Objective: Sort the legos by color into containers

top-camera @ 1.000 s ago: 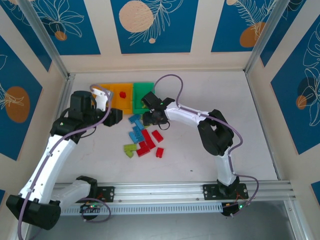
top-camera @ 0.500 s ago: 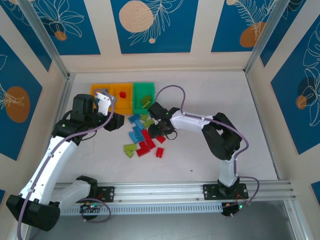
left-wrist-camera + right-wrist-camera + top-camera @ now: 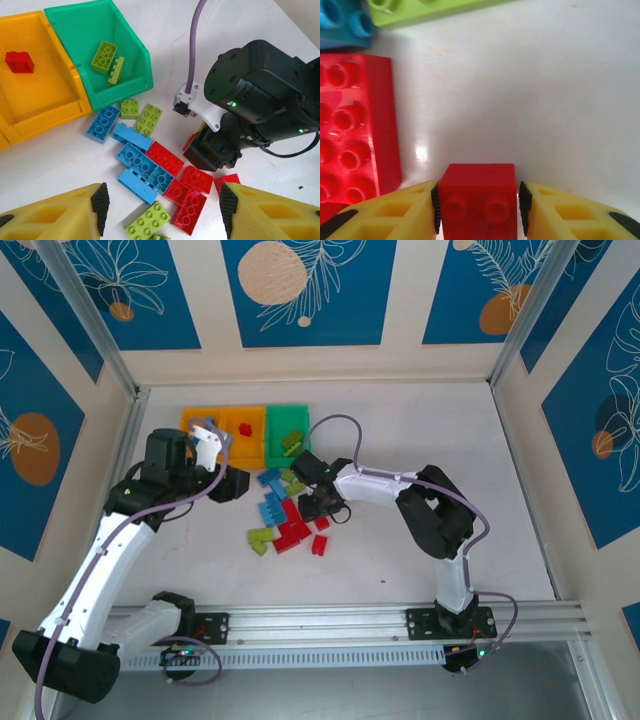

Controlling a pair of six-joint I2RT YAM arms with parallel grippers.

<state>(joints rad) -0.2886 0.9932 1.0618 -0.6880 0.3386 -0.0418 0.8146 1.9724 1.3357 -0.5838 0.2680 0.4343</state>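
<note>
Small red brick point(image 3: 477, 192), bottom centre of the right wrist view, and the right gripper point(image 3: 479, 202) has it: black pads pressed against both its sides, low at the white table point(image 3: 545, 100). A big red brick point(image 3: 350, 135) lies at the left edge of that frame, apart from it, with blue and lime edges in the top left corner.

From overhead the right arm's black wrist sits over that spot, at the right edge of the pile point(image 3: 285, 520) mid-frame. That view adds a second orange bin point(image 3: 190, 420) at the left end of the row.

The left wrist view opens the pile up: blue, red and lime bricks loose just below the bins. Green bin point(image 3: 135, 60), top centre, holds two lime bricks point(image 3: 104, 56). The orange bin point(image 3: 50, 107) touching it, upper left, holds one red brick point(image 3: 20, 61). Left gripper point(image 3: 163, 205) hangs high to the left of the pile with its yellow fingers point(image 3: 60, 215) spread wide at the bottom corners, gripping nothing.
</note>
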